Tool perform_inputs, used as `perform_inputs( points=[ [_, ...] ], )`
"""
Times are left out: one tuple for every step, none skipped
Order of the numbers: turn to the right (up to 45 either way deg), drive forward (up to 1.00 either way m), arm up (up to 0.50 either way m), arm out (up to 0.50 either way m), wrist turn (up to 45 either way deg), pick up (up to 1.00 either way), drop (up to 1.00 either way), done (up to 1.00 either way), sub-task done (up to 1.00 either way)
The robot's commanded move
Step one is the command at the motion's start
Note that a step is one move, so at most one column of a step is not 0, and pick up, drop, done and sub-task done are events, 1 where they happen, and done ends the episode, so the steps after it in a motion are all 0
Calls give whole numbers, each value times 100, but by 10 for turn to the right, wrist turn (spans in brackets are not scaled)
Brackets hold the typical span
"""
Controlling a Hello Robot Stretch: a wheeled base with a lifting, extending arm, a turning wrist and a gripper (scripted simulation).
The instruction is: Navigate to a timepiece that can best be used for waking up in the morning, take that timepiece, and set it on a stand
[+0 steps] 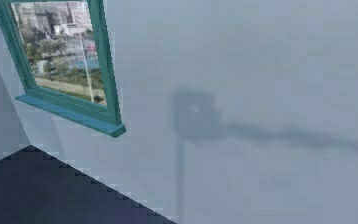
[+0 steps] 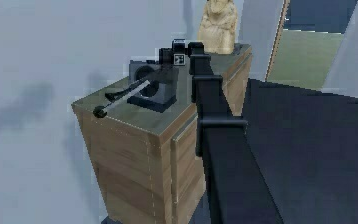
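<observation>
One slow, small move is what I want here, since I judge the step in hand to be the take at the dresser point(image 2: 127, 150) top. I would leave the base alone and trim only lift and reach. The arm point(image 2: 223, 150) crosses the wood's near edge, and a hasty drop could knock it.

Next out, the gripper point(image 2: 107, 107) lies over the dresser top, at nine o'clock from the arm's tip. A small grey box point(image 2: 140, 72) stands just behind its body, at about eleven o'clock. I take that box for the timepiece, though it is too small to be sure. It rests on the dresser's nearer half, well apart from the statue point(image 2: 219, 25) at the far end. I would line the fingers up with the box before lifting. Then I would lift straight up so nothing drags toward the statue.

As for pose, the arm rises from six o'clock in the arm side view and reaches out over the dresser, with its white squares point(image 2: 177, 58) at the far end. The gripper's body turns off toward nine o'clock, its thin fingers slanting down to eight. With wood behind them, I cannot tell whether the gripper holds anything.

Farther off, a doorway point(image 2: 307, 50) stands at two o'clock. The forward view has a window point(image 1: 62, 55) at ten o'clock on a plain wall point(image 1: 267, 60).
</observation>
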Motion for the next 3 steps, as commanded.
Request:
perform_inputs(
  points=[
    [0, 0, 0, 0, 450, 0, 0, 0, 0],
    [0, 0, 0, 0, 330, 0, 0, 0, 0],
    [0, 0, 0, 0, 0, 100, 0, 0, 0]
  ],
)
